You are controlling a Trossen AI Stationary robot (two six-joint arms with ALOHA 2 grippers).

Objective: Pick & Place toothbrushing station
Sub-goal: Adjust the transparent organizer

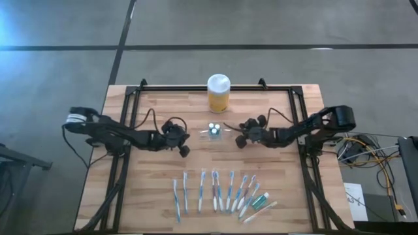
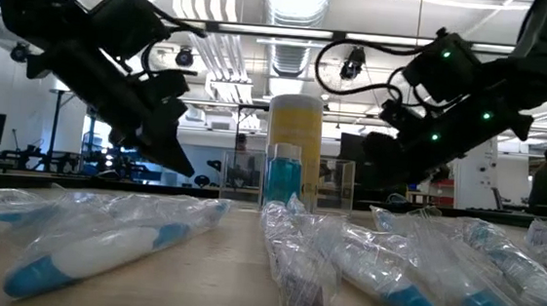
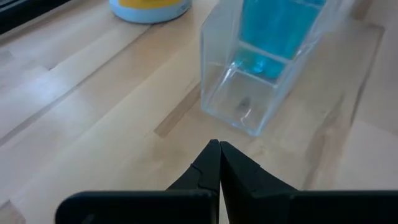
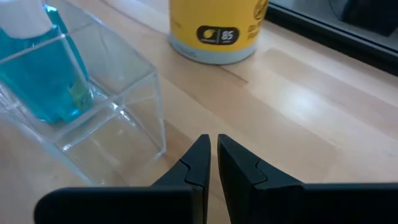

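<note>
High view: I am seeing the toothbrushing station (image 1: 213,131) sitting mid-table, just in front of the yellow jar (image 1: 218,93). The left gripper (image 1: 182,146) and right gripper (image 1: 242,138) are flanking it, both apart from it. A row of wrapped toothbrushes (image 1: 215,191) is lying nearer the table's (image 1: 157,189) front edge.

Low view: the station (image 2: 286,181) is resting on the wood, with a blue bottle (image 2: 282,175) inside; both arms are hanging above, not touching it.

Left wrist view: my left claw (image 3: 219,163) is clenched on nothing, its tips pointing at the station (image 3: 249,106) just ahead.

Right wrist view: the right claw (image 4: 211,158) is nearly closed, a thin gap showing, empty, beside the station's (image 4: 118,118) corner.

Judgement: nothing is picked yet; grasp, lift and placement are all remaining.
</note>
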